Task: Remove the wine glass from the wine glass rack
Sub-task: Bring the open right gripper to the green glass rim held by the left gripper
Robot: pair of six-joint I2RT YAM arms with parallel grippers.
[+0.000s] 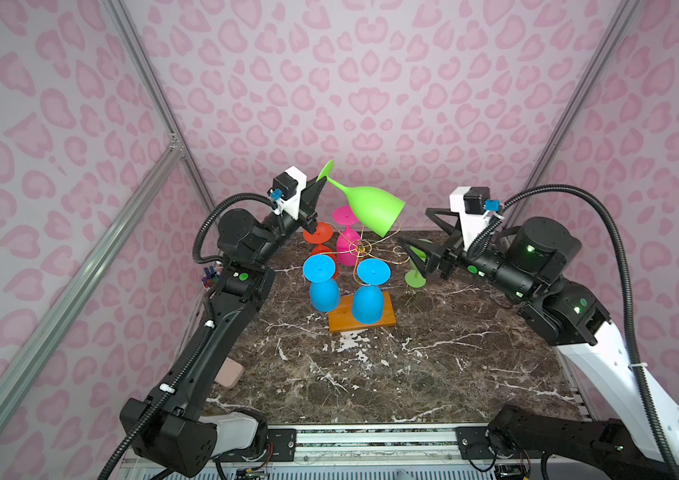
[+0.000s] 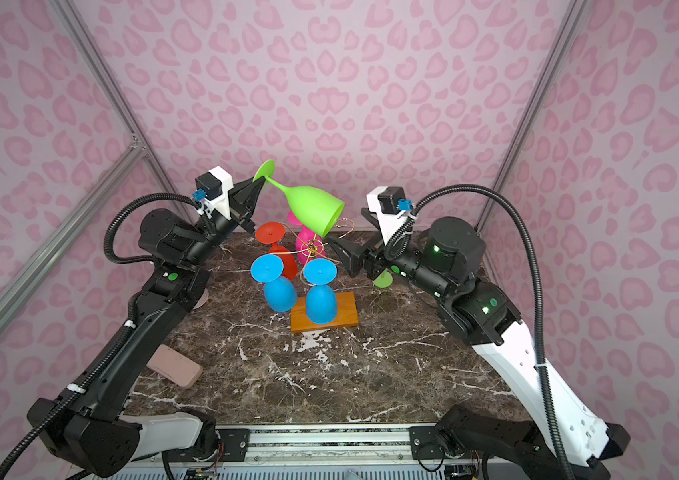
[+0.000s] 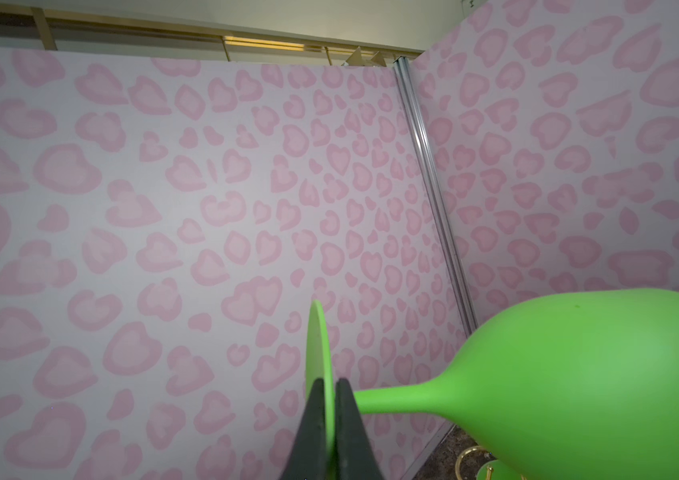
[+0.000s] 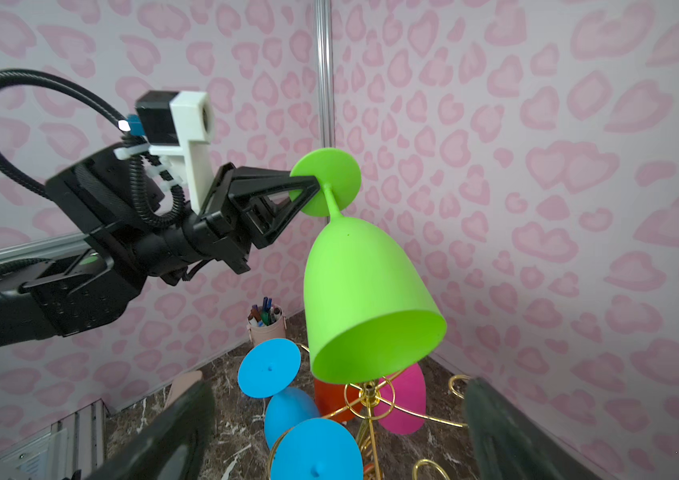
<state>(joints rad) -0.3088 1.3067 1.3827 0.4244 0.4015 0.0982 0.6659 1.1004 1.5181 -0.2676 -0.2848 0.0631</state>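
Green wine glass (image 1: 371,205) aloft, foot in left jaws, seemingly clear of rack (image 1: 387,316)

1. left arm: elbow bent, forearm raised. The left gripper (image 1: 321,179) sits high, behind and to the left of the wine glass rack (image 1: 387,311). Its jaws are pinched flat on the foot disc of the green wine glass (image 1: 371,208).

2. right arm: reaches in high from the rack's right. The right gripper (image 1: 412,226) has its jaws spread wide, with the fingers aimed at the held green glass.
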